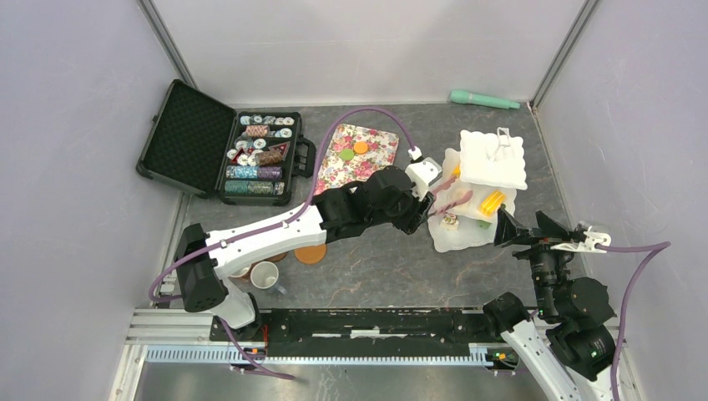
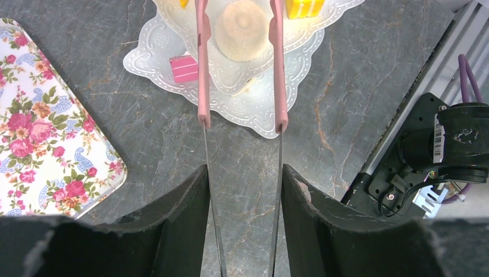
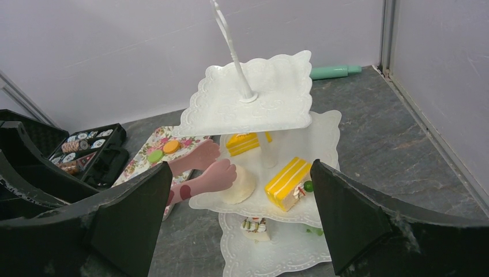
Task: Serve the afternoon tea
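Observation:
My left gripper (image 1: 415,209) (image 2: 244,173) holds the metal arms of pink-tipped tongs (image 2: 202,69). The tong tips flank a round cream pastry (image 2: 242,29) (image 3: 239,183) on the middle tier of the white three-tier stand (image 1: 493,159) (image 3: 254,98). Two yellow cake slices (image 3: 286,182) share that tier. A pink cake (image 2: 184,68) and a small decorated slice (image 3: 254,226) lie on the bottom tier. My right gripper (image 1: 522,227) (image 3: 241,170) is open and empty, just right of the stand. A white mug (image 1: 265,274) and a brown saucer (image 1: 311,253) sit near the left arm's base.
A floral tray (image 1: 371,159) (image 2: 40,133) holds a green (image 1: 345,154) and an orange macaron (image 1: 361,147). An open black case of poker chips (image 1: 250,154) stands at the back left. A green tool (image 1: 484,100) lies by the back wall.

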`<state>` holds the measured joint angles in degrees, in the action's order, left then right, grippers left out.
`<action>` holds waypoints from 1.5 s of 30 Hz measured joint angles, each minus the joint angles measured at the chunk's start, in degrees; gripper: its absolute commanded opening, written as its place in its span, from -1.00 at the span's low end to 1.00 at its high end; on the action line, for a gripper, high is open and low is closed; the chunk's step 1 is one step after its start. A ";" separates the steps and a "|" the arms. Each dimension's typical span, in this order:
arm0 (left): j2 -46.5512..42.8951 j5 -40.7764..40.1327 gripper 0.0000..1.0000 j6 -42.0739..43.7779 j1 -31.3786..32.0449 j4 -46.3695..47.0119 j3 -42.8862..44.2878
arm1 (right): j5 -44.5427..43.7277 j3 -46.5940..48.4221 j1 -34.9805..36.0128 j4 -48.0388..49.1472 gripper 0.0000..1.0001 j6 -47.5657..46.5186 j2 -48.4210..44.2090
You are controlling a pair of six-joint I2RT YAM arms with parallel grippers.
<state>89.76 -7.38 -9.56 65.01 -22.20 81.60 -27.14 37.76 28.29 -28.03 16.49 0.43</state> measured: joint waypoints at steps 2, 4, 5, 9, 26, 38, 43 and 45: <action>-0.13 -0.02 0.04 0.00 0.00 0.00 -0.02 | 0.00 0.04 0.00 -0.13 0.96 0.00 0.00; -0.72 -0.02 0.04 0.00 0.00 0.00 -0.37 | -0.07 0.07 0.00 -0.31 0.96 -0.02 0.00; -1.53 -0.07 0.04 0.00 0.00 0.00 -0.96 | -0.13 0.07 0.00 -0.37 0.96 -0.02 0.00; -6.47 -0.46 0.04 0.92 0.00 -0.09 -4.31 | -0.15 0.07 0.00 -0.39 0.96 -0.02 0.00; -16.52 -10.71 0.05 -1.81 -17.68 -4.55 -13.16 | 0.09 0.04 0.00 0.15 0.96 -0.04 0.00; 8.44 -10.32 0.07 -6.51 -29.16 -7.69 3.45 | 0.07 0.79 0.00 -0.31 0.96 -0.04 0.00; 15.21 -9.33 0.09 -6.88 -31.10 -8.09 7.67 | -0.02 1.51 0.00 -0.37 0.96 -0.07 0.00; 17.20 -8.87 0.08 -6.88 -31.41 -8.20 8.94 | -0.04 1.55 0.00 -0.39 0.96 -0.07 0.00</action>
<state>106.96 -16.25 -16.45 33.61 -30.39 90.54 -27.18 39.31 28.29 -28.42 16.43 0.43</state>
